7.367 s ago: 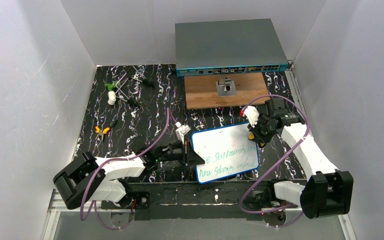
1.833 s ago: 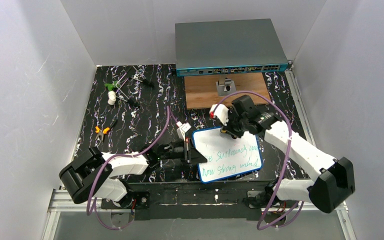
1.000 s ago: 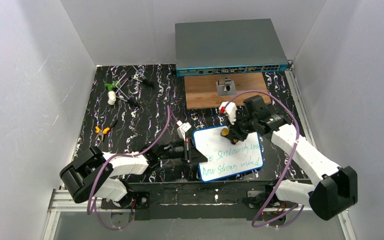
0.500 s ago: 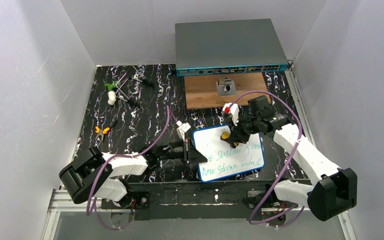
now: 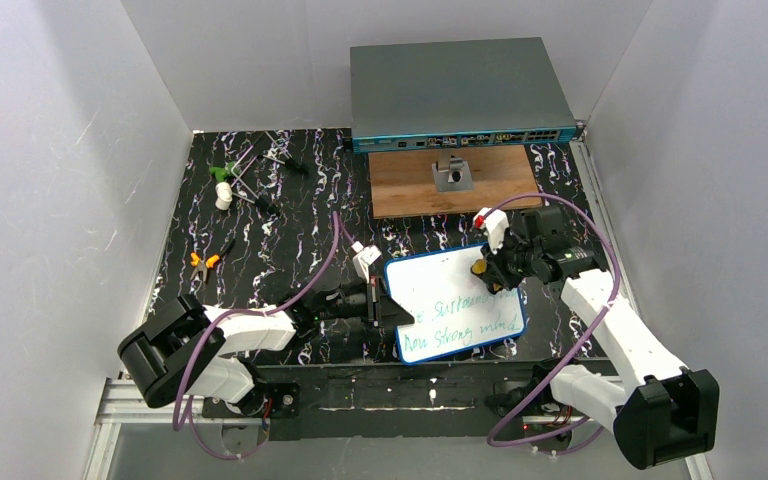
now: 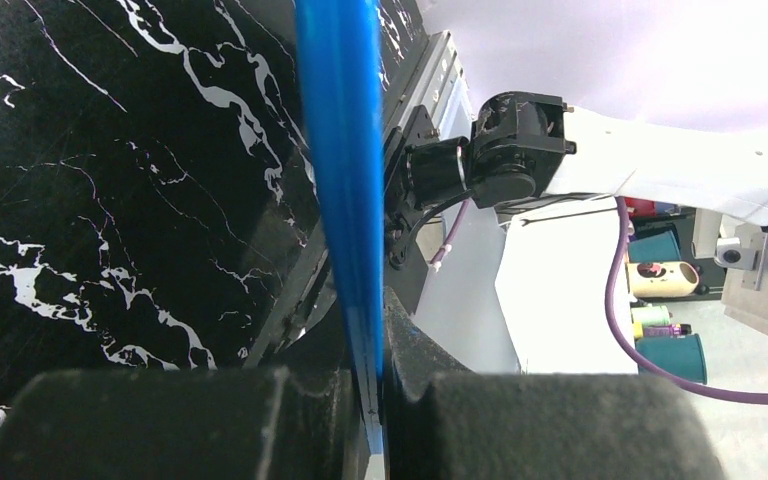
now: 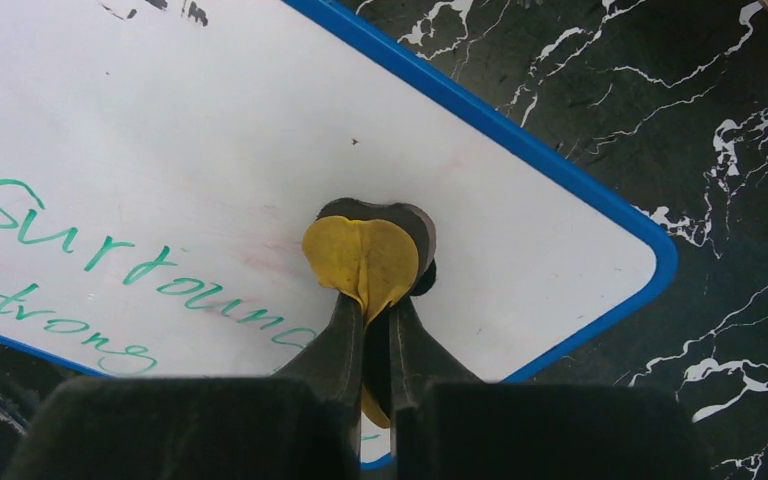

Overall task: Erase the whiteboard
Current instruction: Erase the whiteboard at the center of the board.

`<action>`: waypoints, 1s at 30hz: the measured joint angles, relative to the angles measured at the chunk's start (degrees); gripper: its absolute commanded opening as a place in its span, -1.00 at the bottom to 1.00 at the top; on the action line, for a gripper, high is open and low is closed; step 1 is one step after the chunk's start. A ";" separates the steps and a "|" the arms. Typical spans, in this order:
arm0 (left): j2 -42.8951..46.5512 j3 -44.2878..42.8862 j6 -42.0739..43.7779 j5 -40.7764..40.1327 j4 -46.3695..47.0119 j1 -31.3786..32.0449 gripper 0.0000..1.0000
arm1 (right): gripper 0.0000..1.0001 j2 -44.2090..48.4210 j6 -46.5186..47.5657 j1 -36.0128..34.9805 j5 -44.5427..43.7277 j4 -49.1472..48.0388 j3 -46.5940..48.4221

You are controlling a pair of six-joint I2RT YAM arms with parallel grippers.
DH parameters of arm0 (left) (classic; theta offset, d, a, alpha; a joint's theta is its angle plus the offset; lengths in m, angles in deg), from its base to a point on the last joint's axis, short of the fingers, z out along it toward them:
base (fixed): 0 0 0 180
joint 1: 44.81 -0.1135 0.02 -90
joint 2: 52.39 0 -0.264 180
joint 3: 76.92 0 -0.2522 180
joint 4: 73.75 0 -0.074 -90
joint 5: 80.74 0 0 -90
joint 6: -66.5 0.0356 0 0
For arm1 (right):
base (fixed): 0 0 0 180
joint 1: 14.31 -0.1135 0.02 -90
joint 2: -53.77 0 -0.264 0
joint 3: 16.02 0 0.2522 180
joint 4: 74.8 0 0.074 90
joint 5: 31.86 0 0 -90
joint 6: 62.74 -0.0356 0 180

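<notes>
The whiteboard (image 5: 450,305), white with a thin blue rim, is held up above the table near its front edge with two lines of green writing on its lower half; its upper part is wiped. My left gripper (image 5: 378,303) is shut on the board's left rim, seen edge-on as a blue strip (image 6: 345,180) in the left wrist view. My right gripper (image 5: 488,272) is shut on a yellow eraser pad (image 7: 362,258) and presses it on the board (image 7: 160,130) near its upper right corner, just above the green words.
A large grey box with ports (image 5: 458,92) stands at the back, with a wooden board (image 5: 400,185) and a small metal bracket (image 5: 452,175) in front of it. Small tools (image 5: 245,170) and orange pliers (image 5: 203,262) lie on the left of the black marbled mat.
My right gripper has swept the eraser from the board's upper middle to its upper right. The top line's right end is not yet wiped. The left gripper keeps its hold.
</notes>
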 measured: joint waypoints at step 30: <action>0.61 -0.44 1.09 0.02 -0.92 -0.07 -1.00 | -0.97 -3.74 -2.01 1.05 -0.87 -0.46 4.24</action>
